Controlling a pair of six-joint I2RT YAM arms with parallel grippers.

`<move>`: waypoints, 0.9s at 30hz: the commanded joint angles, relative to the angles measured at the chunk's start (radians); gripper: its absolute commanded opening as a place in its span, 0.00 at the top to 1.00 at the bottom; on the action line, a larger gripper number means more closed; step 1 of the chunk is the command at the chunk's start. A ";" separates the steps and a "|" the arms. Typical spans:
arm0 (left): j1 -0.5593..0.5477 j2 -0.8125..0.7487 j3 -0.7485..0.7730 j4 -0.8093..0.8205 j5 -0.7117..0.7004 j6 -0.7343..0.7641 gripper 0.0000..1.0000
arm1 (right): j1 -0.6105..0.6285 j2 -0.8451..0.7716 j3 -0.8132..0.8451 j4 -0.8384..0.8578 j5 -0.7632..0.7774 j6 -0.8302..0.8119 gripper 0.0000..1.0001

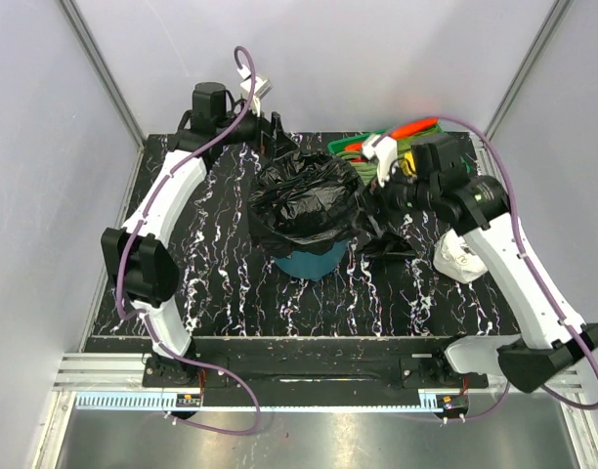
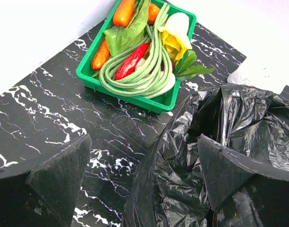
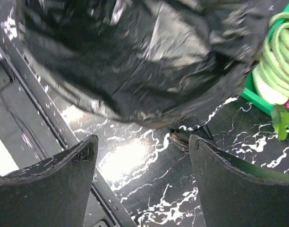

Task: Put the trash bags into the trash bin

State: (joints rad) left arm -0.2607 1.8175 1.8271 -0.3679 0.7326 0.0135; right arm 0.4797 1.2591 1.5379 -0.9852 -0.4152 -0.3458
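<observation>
Black glossy film trash bags (image 1: 304,200) are draping over the mouth of the round teal plastic trash bin (image 1: 314,262), covering its rim and hanging down its walls. Only the bin's lower near side is showing. It is standing mid-desk, with open black white-veined marble desk (image 1: 221,283) lying in front of it and to its left. A small black object is lying on the desk at the bin's right.

Just beside that object, the right gripper (image 3: 142,142) is hovering over bare desk, its jaws standing apart and holding nothing. A crumpled white plastic wad (image 1: 460,259) is lying to its right, near the desk edge.

Beyond the bin, the left gripper (image 2: 143,142) is hanging with jaws spread wide, one finger over the film and one over the desk. A shallow green rectangular vegetable tray (image 2: 130,92) is crowding the far right corner.
</observation>
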 commanded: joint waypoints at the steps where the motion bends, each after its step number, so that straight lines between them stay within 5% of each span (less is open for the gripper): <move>1: 0.017 -0.098 -0.046 0.011 -0.008 0.054 0.01 | -0.003 0.104 0.195 0.026 0.122 0.221 0.17; 8: 0.029 -0.175 -0.126 0.040 -0.059 0.069 0.01 | -0.010 0.269 0.312 0.023 0.249 0.365 0.21; 17: 0.080 -0.267 -0.221 0.093 -0.032 0.048 0.01 | -0.010 0.379 0.320 0.025 0.311 0.350 0.34; 27: 0.121 -0.313 -0.255 0.066 0.002 0.080 0.01 | -0.013 0.468 0.375 0.014 0.334 0.260 0.81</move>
State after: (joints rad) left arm -0.1513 1.5547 1.5738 -0.3367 0.7059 0.0616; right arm 0.4721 1.6981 1.8423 -0.9730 -0.1032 -0.0391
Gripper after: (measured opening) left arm 0.988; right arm 0.258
